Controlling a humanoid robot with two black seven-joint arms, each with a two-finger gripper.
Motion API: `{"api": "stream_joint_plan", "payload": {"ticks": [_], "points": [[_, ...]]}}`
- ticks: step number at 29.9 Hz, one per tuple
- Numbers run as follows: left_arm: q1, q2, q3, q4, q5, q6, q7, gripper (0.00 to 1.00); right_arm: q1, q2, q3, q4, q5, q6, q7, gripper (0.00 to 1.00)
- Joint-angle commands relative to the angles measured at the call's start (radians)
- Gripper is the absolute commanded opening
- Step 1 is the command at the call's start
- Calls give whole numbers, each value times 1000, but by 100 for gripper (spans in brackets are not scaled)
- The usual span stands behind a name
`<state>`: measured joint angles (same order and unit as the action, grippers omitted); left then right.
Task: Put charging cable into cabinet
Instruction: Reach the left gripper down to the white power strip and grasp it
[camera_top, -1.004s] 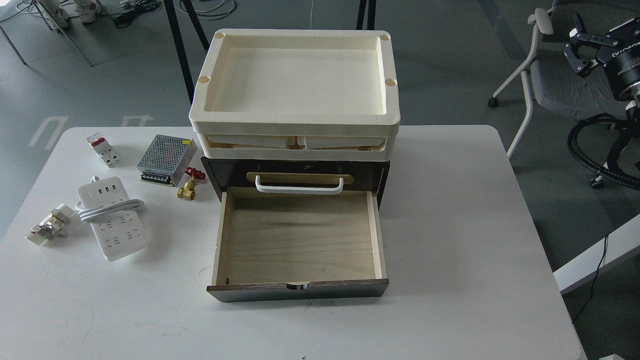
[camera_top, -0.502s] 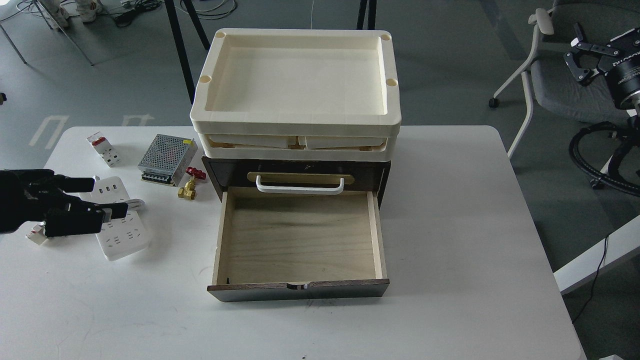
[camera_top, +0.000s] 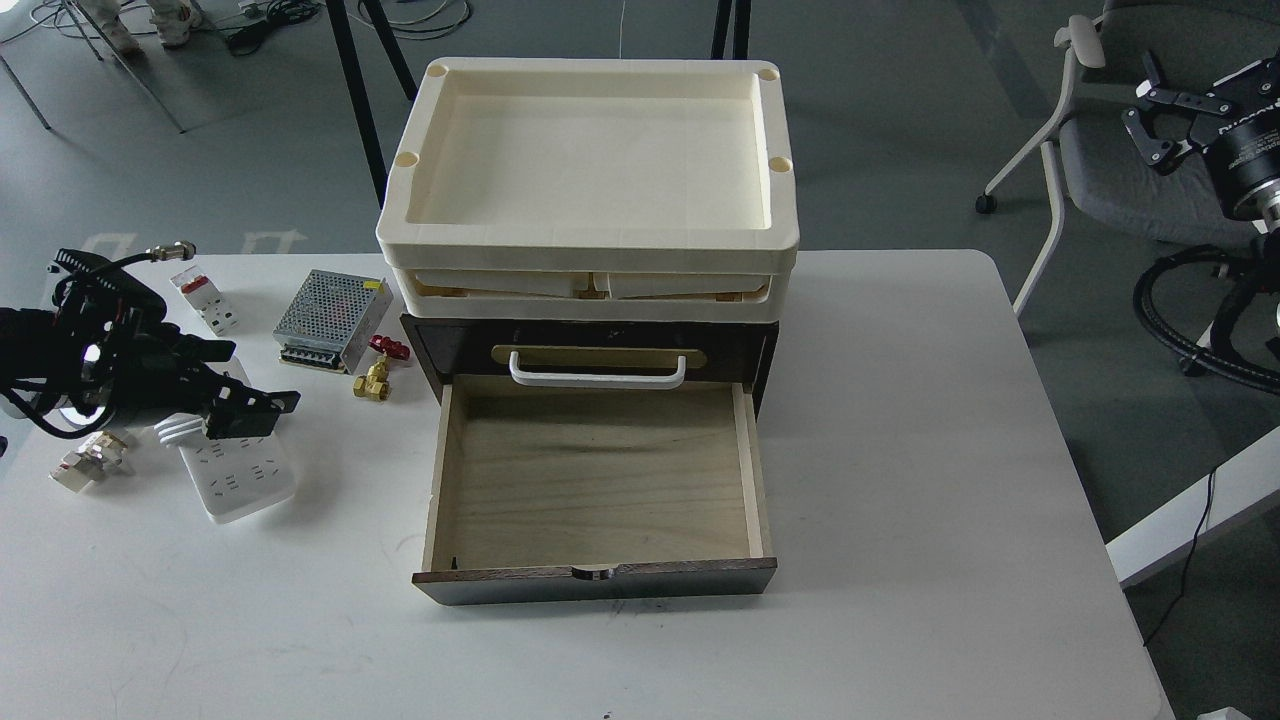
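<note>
The charging cable (camera_top: 240, 482), a white power strip with its thick cord (camera_top: 178, 430) looped round it, lies flat on the table's left side. My left gripper (camera_top: 264, 376) is open and over the strip's far end, hiding the USB ports. I cannot tell whether it touches the strip. The cabinet (camera_top: 455, 345) is a dark brown box at the table's middle. Its pale plywood drawer (camera_top: 598, 480) is pulled out and empty. A white bar handle (camera_top: 598, 376) sits on the front above it. My right gripper (camera_top: 1150, 105) is open and empty, far right, off the table.
Cream plastic trays (camera_top: 590, 240) are stacked on the cabinet. A silver perforated box (camera_top: 330, 308), a white-and-red breaker block (camera_top: 207, 300), a brass valve with a red handle (camera_top: 376, 375) and a small white plug part (camera_top: 85, 462) lie near the strip. A grey chair (camera_top: 1100, 160) stands right.
My left arm has come in from the left and moved right over the strip's far end. The strip and the drawer have not moved. The right gripper has barely shifted.
</note>
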<state>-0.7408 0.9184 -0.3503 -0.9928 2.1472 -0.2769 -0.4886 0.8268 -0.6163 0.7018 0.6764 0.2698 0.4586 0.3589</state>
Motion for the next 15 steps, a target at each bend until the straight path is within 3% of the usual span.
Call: {"api": "stream_joint_plan", "payload": {"ticks": [1,6,15], "points": [[-6,-64,48,94,34,5,0,100,-12,-2,1,-3,0,0,0,100],[-46,-125,140,218,34,39,0,100,-18,-2,1,-6,-1,-1,2,100],[-55,-153,209,304,34,113,0,98,-31,0,1,-8,-1,0,2,100]]}}
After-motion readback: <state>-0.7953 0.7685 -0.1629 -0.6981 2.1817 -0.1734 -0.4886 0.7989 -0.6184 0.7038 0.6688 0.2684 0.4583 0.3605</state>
